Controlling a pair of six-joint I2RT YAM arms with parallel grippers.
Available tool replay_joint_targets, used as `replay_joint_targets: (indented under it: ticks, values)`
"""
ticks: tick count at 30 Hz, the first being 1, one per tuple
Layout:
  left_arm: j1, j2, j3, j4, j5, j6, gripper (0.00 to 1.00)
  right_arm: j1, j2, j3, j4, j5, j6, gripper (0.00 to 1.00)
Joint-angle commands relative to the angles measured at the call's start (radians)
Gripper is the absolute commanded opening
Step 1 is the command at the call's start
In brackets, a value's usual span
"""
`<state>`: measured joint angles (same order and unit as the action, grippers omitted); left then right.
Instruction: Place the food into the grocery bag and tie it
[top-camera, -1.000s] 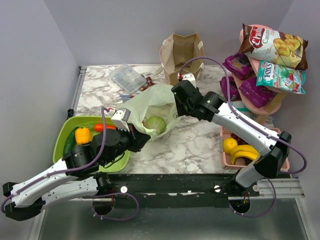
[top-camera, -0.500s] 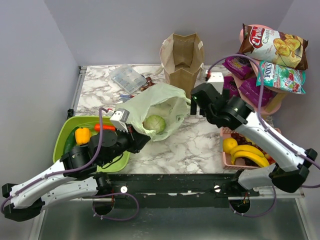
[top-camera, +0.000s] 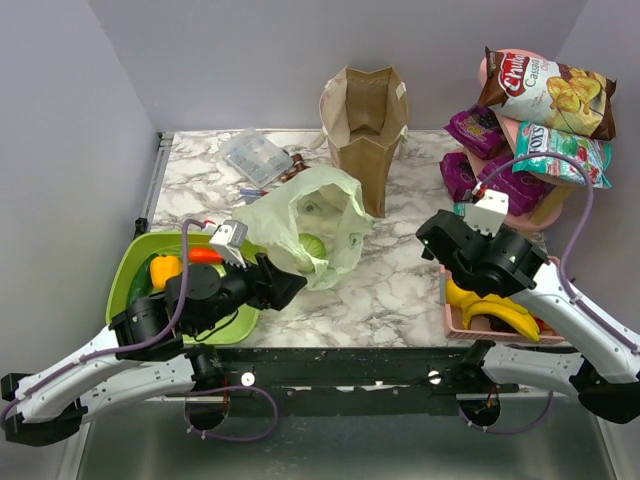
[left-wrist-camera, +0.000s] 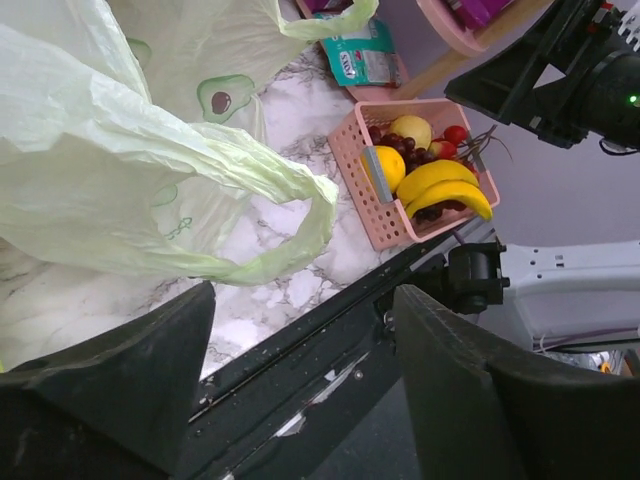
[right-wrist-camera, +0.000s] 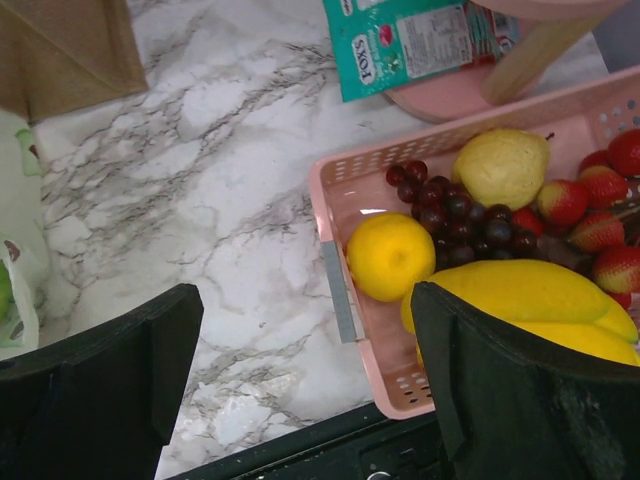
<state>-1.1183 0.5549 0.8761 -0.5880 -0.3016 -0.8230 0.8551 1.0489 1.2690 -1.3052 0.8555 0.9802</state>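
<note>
Now lower your spread right gripper (right-wrist-camera: 305, 297) squarely over the orange fruit (right-wrist-camera: 391, 256), clear of the basket (right-wrist-camera: 340, 186) wall; your left gripper (left-wrist-camera: 302, 296) is spread too, near the grocery bag (left-wrist-camera: 120, 180).

left arm (top-camera: 110, 360): folded low, elbow pushed far out to its own side, white forearm running back in toward the middle.
left gripper (top-camera: 285, 288): at the end of the dark wrist, pointing across to the right.
left fingers (left-wrist-camera: 110, 400): the two dark fingers are spread wide apart in the wrist view.
right arm (top-camera: 570, 315): elbow swung out to the right, forearm angling up and back to the left.
right gripper (top-camera: 432, 232): aimed left and tipped downward, well apart from the other one.
right fingers (right-wrist-camera: 100, 390): spread just as wide, one at each lower corner of its wrist view.
</note>
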Motion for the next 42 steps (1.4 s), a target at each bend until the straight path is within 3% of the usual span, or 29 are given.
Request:
replay_joint_targets:
  ticks: [1, 7, 14, 23, 30, 36, 42]
  values:
    - [0.003, -0.013, 0.018, -0.042, 0.025, 0.015, 0.79, -0.005, -0.020, -0.011, -0.114, 0.069, 0.163, 0.93]
    - [0.003, 0.016, 0.103, -0.112, 0.031, 0.068, 0.98, -0.005, -0.054, -0.005, -0.115, 0.084, 0.132, 0.99]
    - [0.002, 0.103, 0.232, -0.164, 0.059, 0.152, 0.99, -0.004, -0.053, 0.012, -0.104, 0.062, 0.124, 0.99]
    - [-0.036, 0.288, 0.427, -0.152, 0.171, 0.310, 0.98, -0.004, -0.056, 0.219, 0.243, -0.055, -0.330, 0.99]
    - [-0.079, 0.472, 0.497, 0.027, 0.283, 0.420, 0.98, -0.004, -0.008, 0.486, 0.415, -0.059, -0.502, 0.99]
    - [-0.092, 0.639, 0.526, 0.200, 0.396, 0.483, 0.98, -0.004, -0.077, 0.525, 0.667, -0.146, -0.615, 0.98]
    - [-0.099, 0.831, 0.588, 0.342, 0.483, 0.534, 0.98, -0.003, -0.109, 0.550, 0.757, -0.212, -0.665, 0.98]
